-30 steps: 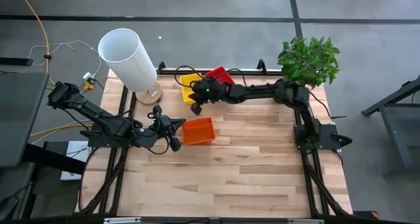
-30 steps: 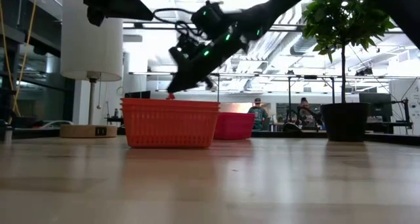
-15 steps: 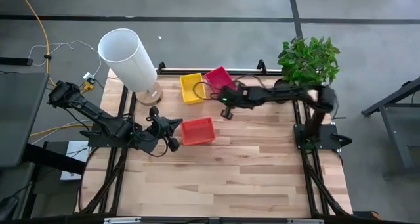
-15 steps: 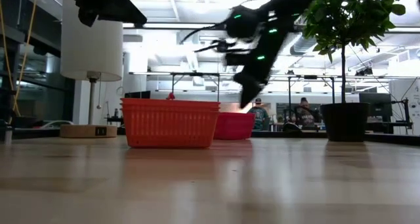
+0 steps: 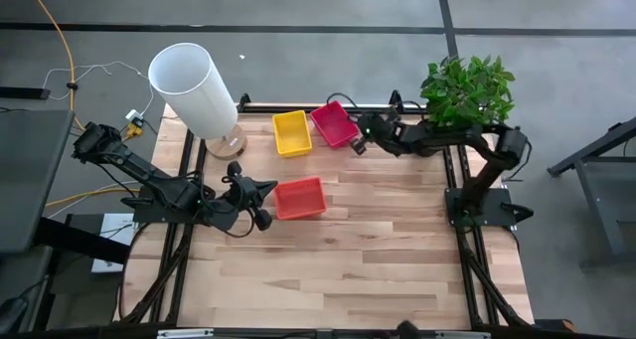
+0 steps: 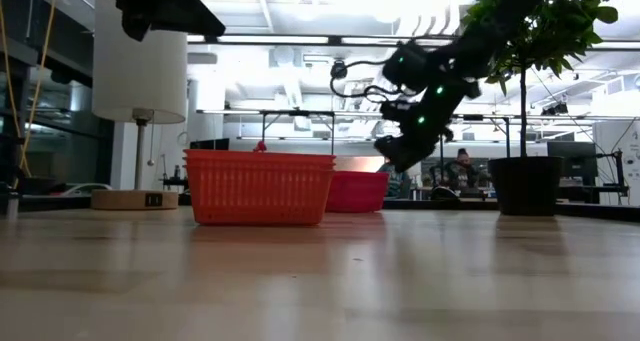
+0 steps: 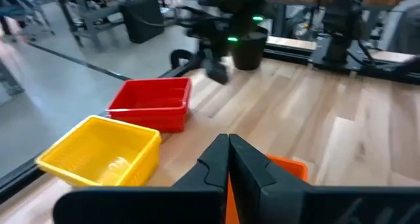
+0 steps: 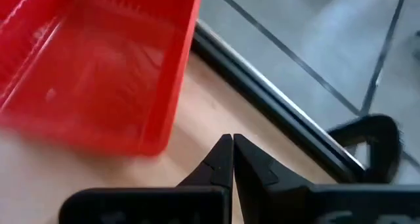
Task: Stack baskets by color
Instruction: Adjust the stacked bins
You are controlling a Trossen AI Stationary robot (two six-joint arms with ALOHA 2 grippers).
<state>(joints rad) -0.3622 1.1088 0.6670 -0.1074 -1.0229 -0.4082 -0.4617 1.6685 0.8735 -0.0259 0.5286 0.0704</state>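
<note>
Surface: pale wooden table [image 5: 397,250] on a grey floor; open hall with lit ceiling behind it in the low view
Orange basket: orange basket [image 5: 299,198] near the table's middle, upright; stands alone, well apart from the other two
Yellow basket: yellow basket [image 5: 291,132] at the far edge, just beside the red one; whether they touch I cannot tell
Red basket: magenta-red basket [image 5: 334,124] at the far edge, right of the yellow one, turned at a slant; empty in the right wrist view
Left gripper: left gripper [image 5: 266,186] just beside the orange basket's left end; fingers pressed together, holding nothing
Right gripper: right gripper [image 5: 359,144] above the table just right of the red basket; fingers closed tip to tip, holding nothing
Other things: tall white cylinder [image 5: 193,90] at the far left corner; potted plant [image 5: 467,88] at the far right corner
</note>
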